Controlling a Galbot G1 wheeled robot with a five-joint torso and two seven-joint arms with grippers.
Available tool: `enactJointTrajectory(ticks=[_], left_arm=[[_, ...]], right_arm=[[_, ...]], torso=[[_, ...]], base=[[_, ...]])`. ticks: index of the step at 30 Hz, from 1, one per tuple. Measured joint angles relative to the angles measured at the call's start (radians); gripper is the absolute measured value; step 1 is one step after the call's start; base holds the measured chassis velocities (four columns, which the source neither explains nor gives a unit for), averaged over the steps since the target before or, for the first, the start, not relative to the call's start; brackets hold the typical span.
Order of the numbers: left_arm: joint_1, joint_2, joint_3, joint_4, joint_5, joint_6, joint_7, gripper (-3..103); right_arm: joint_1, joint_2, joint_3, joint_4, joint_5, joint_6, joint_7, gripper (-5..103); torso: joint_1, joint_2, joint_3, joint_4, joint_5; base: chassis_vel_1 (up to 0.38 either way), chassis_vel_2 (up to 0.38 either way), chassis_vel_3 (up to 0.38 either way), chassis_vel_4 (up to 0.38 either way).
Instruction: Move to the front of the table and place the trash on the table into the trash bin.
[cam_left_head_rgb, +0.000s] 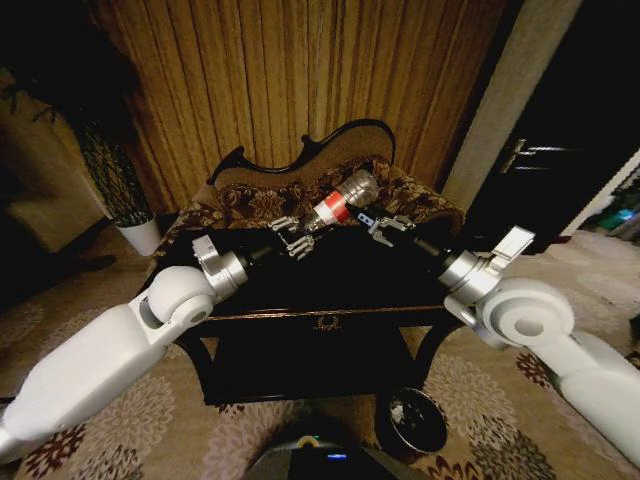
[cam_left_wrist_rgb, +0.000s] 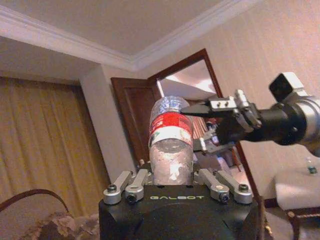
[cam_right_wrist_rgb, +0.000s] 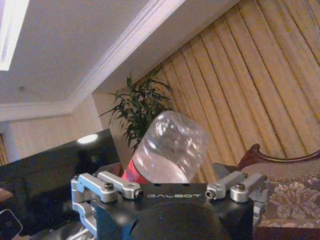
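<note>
A clear plastic bottle (cam_left_head_rgb: 342, 203) with a red label is held in the air above the glossy black table (cam_left_head_rgb: 330, 316), tilted up toward the sofa. My left gripper (cam_left_head_rgb: 293, 237) is shut on its lower end; in the left wrist view the bottle (cam_left_wrist_rgb: 171, 145) rises straight out of that gripper (cam_left_wrist_rgb: 171, 181). My right gripper (cam_left_head_rgb: 381, 229) stands open at the other side, its upper fingertip (cam_left_wrist_rgb: 189, 109) at the red label. In the right wrist view the bottle's clear end (cam_right_wrist_rgb: 170, 147) looms just ahead of the gripper (cam_right_wrist_rgb: 170, 186). The round dark trash bin (cam_left_head_rgb: 415, 421) stands on the floor by the table's right front leg.
A carved floral sofa (cam_left_head_rgb: 262, 200) stands behind the table against tan curtains. A plant in a white pot (cam_left_head_rgb: 140, 236) is at the back left, and a dark door (cam_left_head_rgb: 545, 150) is at the right. Patterned carpet covers the floor. Something pale lies inside the bin.
</note>
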Motion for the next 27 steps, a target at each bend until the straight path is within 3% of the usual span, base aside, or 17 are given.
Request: enactJointTrajectory(ticks=[10,12,14,16,18,20,27], left_arm=[[-0.004,0.03,0.044,-0.017,0.005,0.0,0.009,31],[-0.007,0.029,0.048,-0.019,0.005,-0.002,0.009,31],[-0.007,0.03,0.048,-0.02,0.006,-0.002,0.009,31],[-0.004,0.033,0.048,-0.022,0.007,-0.003,0.008,31],[-0.004,0.033,0.047,-0.022,0.007,-0.003,0.008,31],[-0.003,0.033,0.047,-0.023,0.008,-0.004,0.008,31],[-0.002,0.042,0.047,-0.021,0.019,-0.029,0.025,31]], right_arm=[[-0.01,-0.005,0.016,0.007,-0.013,-0.001,0.001,101],[-0.017,-0.007,0.017,0.007,-0.021,-0.002,0.002,91],[-0.021,-0.007,0.019,0.007,-0.023,-0.002,0.003,91],[-0.03,-0.008,0.024,0.009,-0.028,-0.001,0.003,76],[-0.031,-0.009,0.024,0.011,-0.029,-0.001,0.003,76],[-0.032,-0.01,0.025,0.012,-0.031,-0.001,0.003,65],[-0.047,-0.015,0.037,0.015,-0.035,-0.001,0.001,52]], torso=[[0.0,0.0,0.0,0.0001,-0.0001],[0.0,0.0,0.0,0.0,0.0],[0.0,0.0,0.0,0.0,0.0],[0.0,0.0,0.0,0.0001,0.0],[0.0,0.0,0.0,0.0001,-0.0001],[0.0,0.0,0.0,0.0001,-0.0001],[0.0,0.0,0.0,0.0001,0.0]], base=[[0.0,0.0,0.0,0.0],[0.0,0.0,0.0,0.0],[0.0,0.0,0.0,0.0],[0.0,0.0,0.0,0.0],[0.0,0.0,0.0,0.0],[0.0,0.0,0.0,0.0],[0.0,0.0,0.0,0.0]])
